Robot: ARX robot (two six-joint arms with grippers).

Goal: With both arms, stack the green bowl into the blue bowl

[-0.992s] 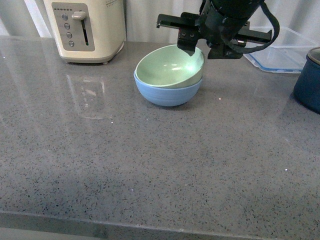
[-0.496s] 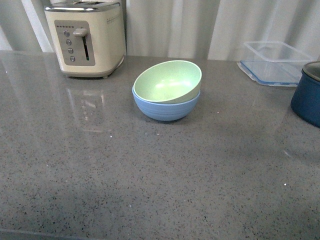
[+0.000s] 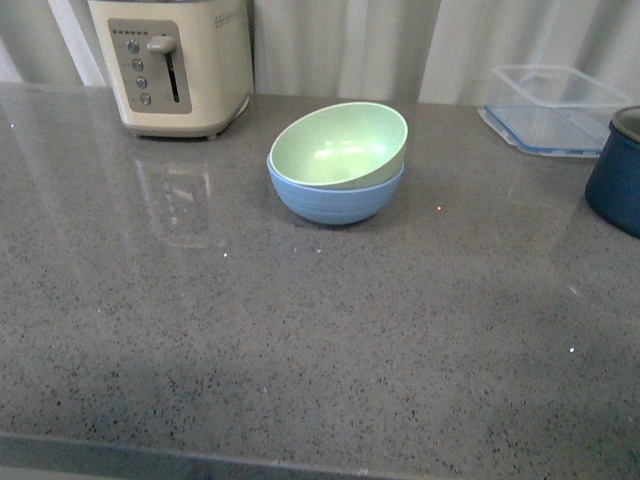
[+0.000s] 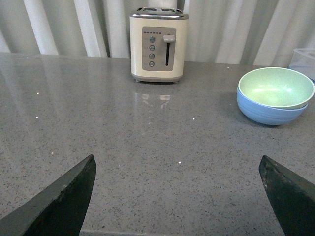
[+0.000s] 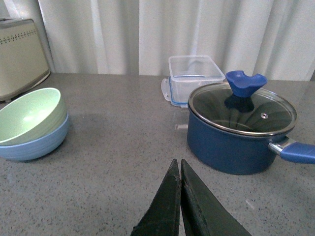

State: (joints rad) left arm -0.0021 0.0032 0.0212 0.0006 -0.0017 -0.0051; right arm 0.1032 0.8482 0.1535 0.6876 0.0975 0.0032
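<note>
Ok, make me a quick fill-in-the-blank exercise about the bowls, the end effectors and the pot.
1. The green bowl sits inside the ____ bowl.
2. The left end effector is ____.
3. The right end effector is ____.
4. The pot has a ____ lid.

Missing words: blue; open; shut; glass

Cream toaster [image 4: 159, 44] stands far beyond the spread left jaws; navy lidded pot [image 5: 241, 130] sits just beyond the closed right jaws, clear container [image 5: 196, 78] behind it

Green bowl [image 3: 340, 145], blue bowl [image 3: 335, 198]: matte plastic-like. Countertop [image 3: 300, 330]: glossy speckled stone-look. Pot lid [image 5: 243, 110]: clear glass.
</note>
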